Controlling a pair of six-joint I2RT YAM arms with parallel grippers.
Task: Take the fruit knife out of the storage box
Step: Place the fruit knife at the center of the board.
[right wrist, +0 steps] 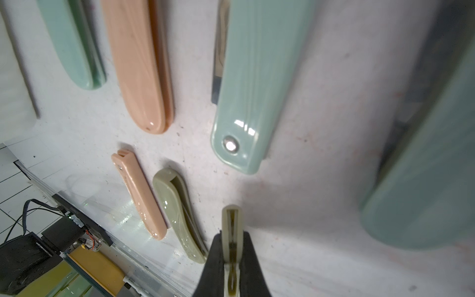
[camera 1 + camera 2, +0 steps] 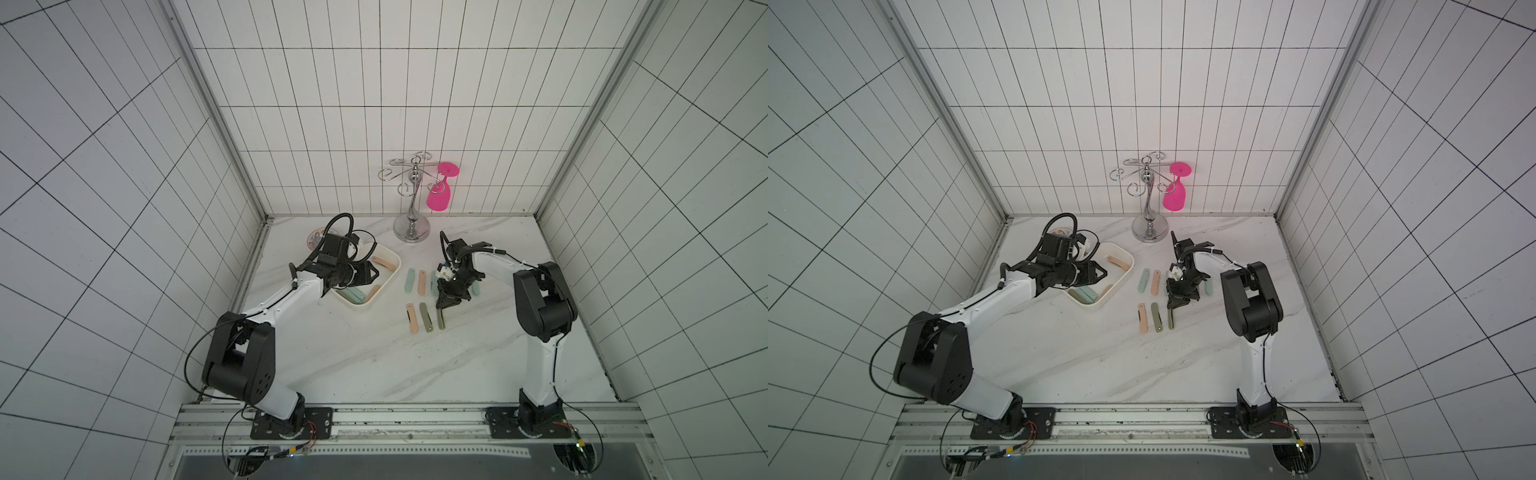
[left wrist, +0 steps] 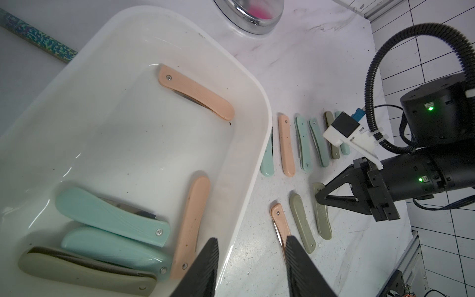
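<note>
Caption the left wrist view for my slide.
Left gripper open over the storage box rim, five folded fruit knives inside; right gripper shut on an olive knife outside.

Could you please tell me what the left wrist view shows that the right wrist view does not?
Left wrist only: the inside of the box, with five knives, the stand's base, and the open left gripper. Right wrist only: the slot edge of the olive knife, clamped in the right gripper. Both: that knife and the others laid out on the table, such as the peach one.
</note>
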